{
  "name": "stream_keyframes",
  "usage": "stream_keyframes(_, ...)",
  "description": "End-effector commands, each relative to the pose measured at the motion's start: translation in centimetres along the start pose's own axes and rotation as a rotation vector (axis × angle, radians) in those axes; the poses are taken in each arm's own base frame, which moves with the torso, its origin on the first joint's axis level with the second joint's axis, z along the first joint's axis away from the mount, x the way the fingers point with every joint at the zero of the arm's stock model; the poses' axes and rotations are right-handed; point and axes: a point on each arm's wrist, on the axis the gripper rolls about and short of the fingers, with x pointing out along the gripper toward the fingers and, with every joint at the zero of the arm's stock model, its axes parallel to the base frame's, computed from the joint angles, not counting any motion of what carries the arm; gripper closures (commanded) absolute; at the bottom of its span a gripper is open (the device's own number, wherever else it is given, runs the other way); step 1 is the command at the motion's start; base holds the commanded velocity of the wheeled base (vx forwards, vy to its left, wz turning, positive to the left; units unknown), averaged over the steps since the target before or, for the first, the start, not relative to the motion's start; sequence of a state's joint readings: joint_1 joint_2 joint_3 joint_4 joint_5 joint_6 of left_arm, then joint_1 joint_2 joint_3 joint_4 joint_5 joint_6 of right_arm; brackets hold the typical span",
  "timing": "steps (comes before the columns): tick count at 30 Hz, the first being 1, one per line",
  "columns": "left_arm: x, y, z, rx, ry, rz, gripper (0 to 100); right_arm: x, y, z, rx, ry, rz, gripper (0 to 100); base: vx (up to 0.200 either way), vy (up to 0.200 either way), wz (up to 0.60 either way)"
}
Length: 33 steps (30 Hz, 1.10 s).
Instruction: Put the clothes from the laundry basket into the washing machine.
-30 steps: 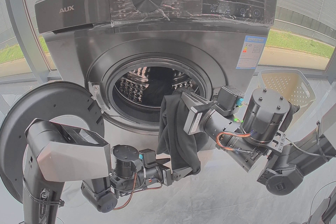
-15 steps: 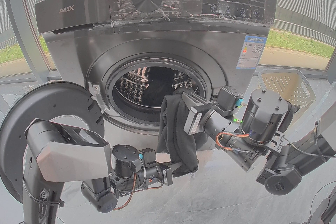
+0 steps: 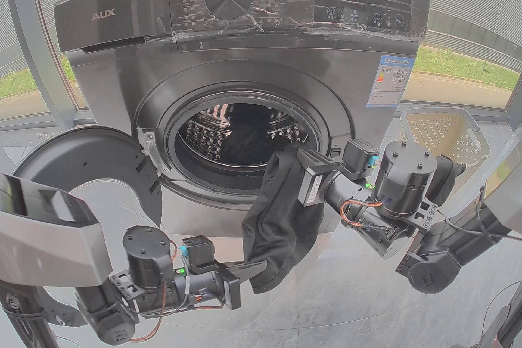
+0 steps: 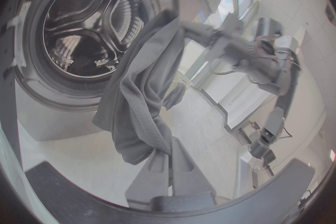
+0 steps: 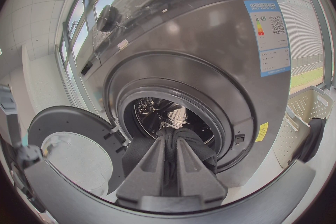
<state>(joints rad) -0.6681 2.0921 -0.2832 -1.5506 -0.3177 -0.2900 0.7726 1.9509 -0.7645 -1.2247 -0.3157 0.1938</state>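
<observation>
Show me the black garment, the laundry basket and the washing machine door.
black garment (image 3: 280, 224), head view, hanging middle.
laundry basket (image 3: 446, 134), head view, perforated wall.
washing machine door (image 3: 92, 161), head view, dark frame.

The left end effector (image 4: 170, 147) pinches the cloth (image 4: 140, 95) at its lower edge; the right end effector (image 4: 190, 29) holds its top before the drum (image 4: 77, 35).

The drum (image 3: 212, 140) mouth stands open, with free passage through its left and middle; a dark heap (image 3: 247, 140) lies low at the back. The garment (image 3: 280, 224) hangs across the mouth's lower right rim, held between the right gripper (image 3: 298, 149) at the rim and the left gripper (image 3: 260, 266) below. The door (image 3: 81, 169) is swung out left, behind the left arm. The basket (image 3: 446, 134) stands right of the washer (image 3: 136, 72), behind the right arm. The floor (image 3: 337, 305) in front gives room under both arms
</observation>
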Motion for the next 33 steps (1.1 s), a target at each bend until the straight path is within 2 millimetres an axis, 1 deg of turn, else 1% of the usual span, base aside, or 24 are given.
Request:
stream_keyframes(1,-5.5,-3.0,1.9,0.104,-0.062,-0.080,100,0.3,-1.5,-2.0,-0.025,0.065,-0.039,100,0.000,0.000,0.00)
stream_keyframes(2,-6.0,-3.2,2.5,0.108,-0.094,-0.089,100,0.2,-1.6,-2.5,-0.031,0.084,-0.041,100,0.000,0.000,0.00)
stream_keyframes(4,-6.2,-3.4,3.5,0.119,-0.140,-0.095,100,0.1,-1.7,-3.2,-0.039,0.109,-0.043,100,0.000,0.000,0.00)
stream_keyframes(5,-6.2,-3.4,3.5,0.119,-0.140,-0.095,100,0.1,-1.7,-3.2,-0.039,0.109,-0.043,100,0.000,0.000,0.00)
stream_keyframes(6,-6.4,-3.5,4.6,0.129,-0.194,-0.099,100,-0.2,-1.6,-4.0,-0.045,0.135,-0.039,100,0.000,0.000,0.00)
stream_keyframes(8,-6.5,-3.6,5.7,0.135,-0.244,-0.103,100,-0.3,-1.5,-4.4,-0.046,0.137,-0.030,100,0.000,0.000,0.00)
stream_keyframes(9,-6.5,-3.7,6.2,0.131,-0.269,-0.106,100,-0.3,-1.5,-4.8,-0.048,0.146,-0.019,100,0.000,0.000,0.00)
stream_keyframes(10,-6.5,-3.7,6.2,0.131,-0.269,-0.106,100,-0.3,-1.5,-4.8,-0.048,0.146,-0.019,100,0.000,0.000,0.00)
stream_keyframes(12,-6.2,-4.0,7.8,0.139,-0.334,-0.114,100,-0.4,-1.2,-5.7,-0.053,0.165,0.003,100,0.000,0.000,0.00)
stream_keyframes(13,-6.1,-4.0,8.0,0.138,-0.344,-0.111,100,-0.5,-1.1,-5.9,-0.054,0.169,0.007,100,0.000,0.000,0.00)
stream_keyframes(14,-6.1,-4.0,8.1,0.136,-0.350,-0.109,100,-0.5,-1.0,-6.1,-0.055,0.171,0.012,0,0.000,0.000,0.00)
stream_keyframes(17,-6.0,-4.0,8.3,0.136,-0.363,-0.103,100,-0.4,-0.7,-6.5,-0.058,0.181,0.018,0,0.000,0.000,0.00)
stream_keyframes(20,-5.7,-4.1,9.2,0.143,-0.402,-0.098,100,-0.9,-0.2,-7.4,-0.068,0.212,0.035,0,0.000,0.000,0.00)
stream_keyframes(25,-5.1,-4.0,10.2,0.141,-0.447,-0.071,100,-1.2,0.1,-7.5,-0.073,0.219,0.049,0,0.000,0.000,0.00)
stream_keyframes(27,-5.0,-3.8,10.4,0.131,-0.464,-0.048,100,-1.3,0.0,-7.6,-0.075,0.223,0.046,0,0.000,0.000,0.00)
stream_keyframes(33,-4.8,-3.2,11.2,0.112,-0.503,-0.004,100,-2.1,-1.1,-8.0,-0.100,0.262,0.023,0,0.000,0.000,0.00)
